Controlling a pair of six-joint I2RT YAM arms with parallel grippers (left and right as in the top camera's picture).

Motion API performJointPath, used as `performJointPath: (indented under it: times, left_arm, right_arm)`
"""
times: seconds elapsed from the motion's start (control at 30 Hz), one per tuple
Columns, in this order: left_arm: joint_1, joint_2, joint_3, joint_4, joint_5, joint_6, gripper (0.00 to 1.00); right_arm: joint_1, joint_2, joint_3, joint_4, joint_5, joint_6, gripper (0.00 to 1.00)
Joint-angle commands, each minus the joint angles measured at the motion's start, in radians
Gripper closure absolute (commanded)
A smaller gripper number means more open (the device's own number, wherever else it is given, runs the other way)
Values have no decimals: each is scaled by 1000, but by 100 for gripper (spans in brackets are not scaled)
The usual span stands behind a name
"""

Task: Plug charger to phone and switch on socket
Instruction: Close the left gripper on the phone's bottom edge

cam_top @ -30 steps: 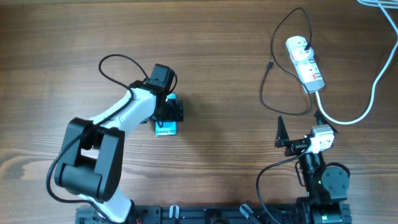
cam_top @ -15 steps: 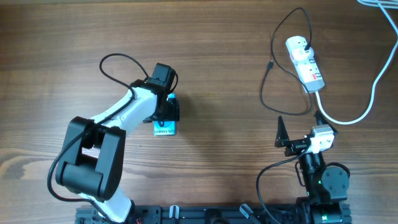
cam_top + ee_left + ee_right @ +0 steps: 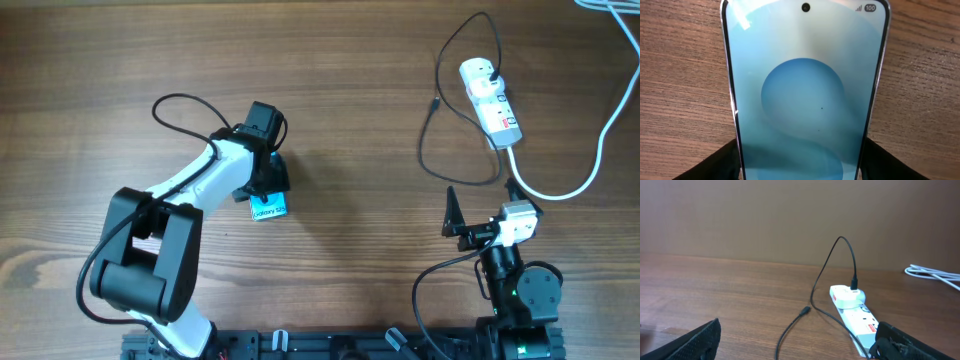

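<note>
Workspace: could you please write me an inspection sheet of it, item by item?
Surface: wooden table, brown grain.
Job's things: phone with lit screen, far left of socket; charger plugged into socket; switch position too small to tell.
Clutter: nothing seen.
Pincers: left pincer partly open around phone; right pincer open, empty.
Cables: charger tip lies loose on table; white cord curves off the right edge.
Surroundings: plain brown wall behind the table.
</note>
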Motion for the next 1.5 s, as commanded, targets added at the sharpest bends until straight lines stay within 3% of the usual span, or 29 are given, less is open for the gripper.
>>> performJointPath:
  times: [0.0,0.4,0.53,0.83,1.07,1.4,1.47]
  left_arm:
    - [-6,28,-1,2,21,-40,33]
    - [-6,28,-1,7,21,-40,17]
    - [-6,28,-1,19,19,-40,0]
    - [-6,28,-1,49,2,-40,0]
    - [-6,29,-29,51,-21,-36,5]
    - [-6,29,-86,97,-20,-37,35]
    - [-6,29,-85,96,-19,-37,37]
  right_arm:
    - [-5,-2,-2,3,10,-14,0]
    - [-5,-2,-2,3,10,-13,0]
    - [-5,-2,-2,3,10,-14,0]
    - [-5,-2,-2,3,10,-14,0]
    - [-5,-2,-2,3,10,-13,0]
    - [-5,-2,-2,3,10,-14,0]
    - [-5,-2,-2,3,10,-14,0]
